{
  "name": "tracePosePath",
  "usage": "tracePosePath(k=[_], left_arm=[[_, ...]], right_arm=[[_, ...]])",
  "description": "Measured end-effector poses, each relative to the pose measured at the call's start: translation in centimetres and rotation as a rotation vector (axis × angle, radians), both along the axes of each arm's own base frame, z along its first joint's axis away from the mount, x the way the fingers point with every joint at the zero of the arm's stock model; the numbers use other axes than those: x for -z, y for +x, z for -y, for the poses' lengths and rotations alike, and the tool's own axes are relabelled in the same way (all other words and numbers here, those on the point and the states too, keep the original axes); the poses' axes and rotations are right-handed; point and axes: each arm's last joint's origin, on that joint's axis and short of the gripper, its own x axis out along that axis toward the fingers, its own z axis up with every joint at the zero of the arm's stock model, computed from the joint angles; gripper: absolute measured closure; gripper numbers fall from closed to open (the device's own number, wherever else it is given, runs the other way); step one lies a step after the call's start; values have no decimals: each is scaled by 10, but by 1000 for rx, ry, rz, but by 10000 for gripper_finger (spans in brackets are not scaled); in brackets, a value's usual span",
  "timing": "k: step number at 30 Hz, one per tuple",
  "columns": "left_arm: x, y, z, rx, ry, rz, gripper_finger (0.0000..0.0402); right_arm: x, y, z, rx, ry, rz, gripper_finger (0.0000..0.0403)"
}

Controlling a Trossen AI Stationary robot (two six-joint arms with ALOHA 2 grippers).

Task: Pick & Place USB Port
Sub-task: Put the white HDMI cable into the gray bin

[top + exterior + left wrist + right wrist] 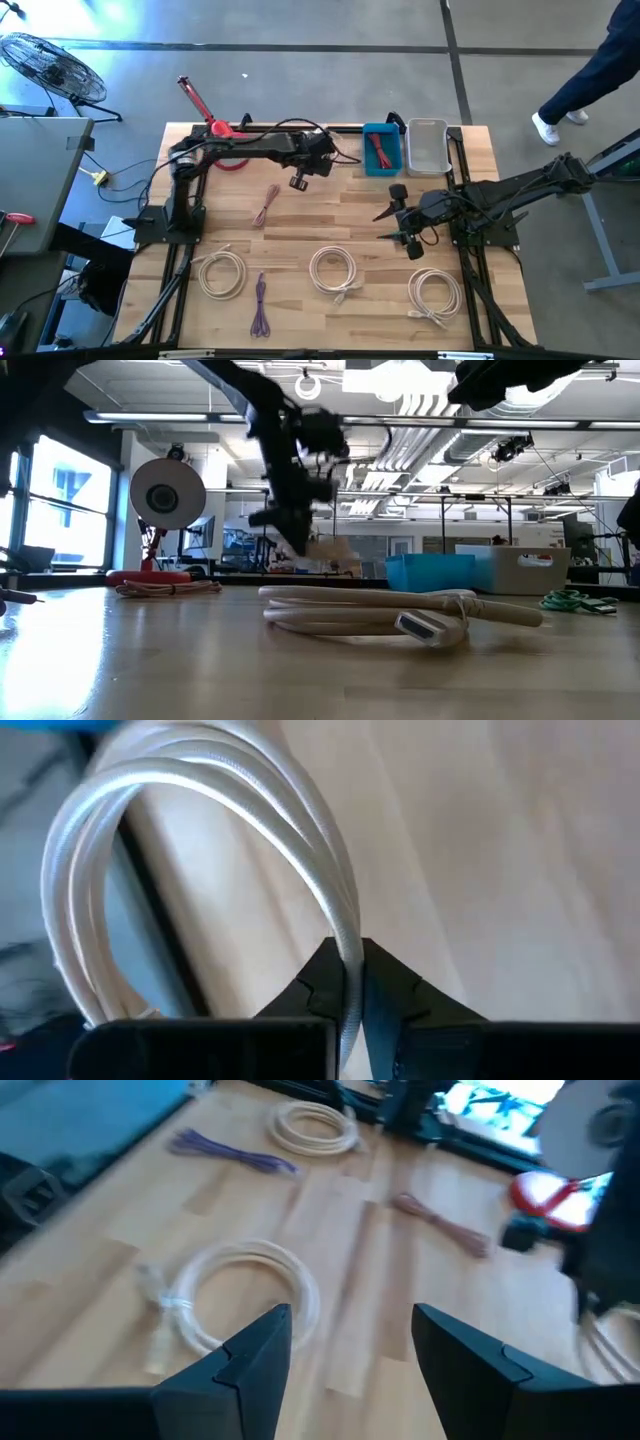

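Between the closed fingers of the left gripper (pixel 350 982), clamped on a coiled white cable (pixel 200 840), loop trailing away from the wrist. Hanging above the table's far middle, blue plastic bin (pixel 382 148) holding a red cable at roughly three o'clock, white bin (pixel 427 145) just beyond it. Farther right, right gripper (pixel 350 1342), fingers spread, holding nothing, over bare wooden table (pixel 300 230), not needed yet.
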Motion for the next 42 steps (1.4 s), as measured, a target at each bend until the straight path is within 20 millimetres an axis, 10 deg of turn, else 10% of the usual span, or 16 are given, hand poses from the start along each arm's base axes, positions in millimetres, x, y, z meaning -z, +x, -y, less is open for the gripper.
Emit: tracePosePath(k=[12,23,42], left_arm=[[-125,-48,60,187,-361,478,392],[-109,-30,72,300,-539,475,392],[-102,-18,79,349,-611,502,392]], right_arm=[[-7,3,9,225,-274,87,202],[-23,6,-2,225,-416,243,203],[5,45,-11,373,-656,177,206]])
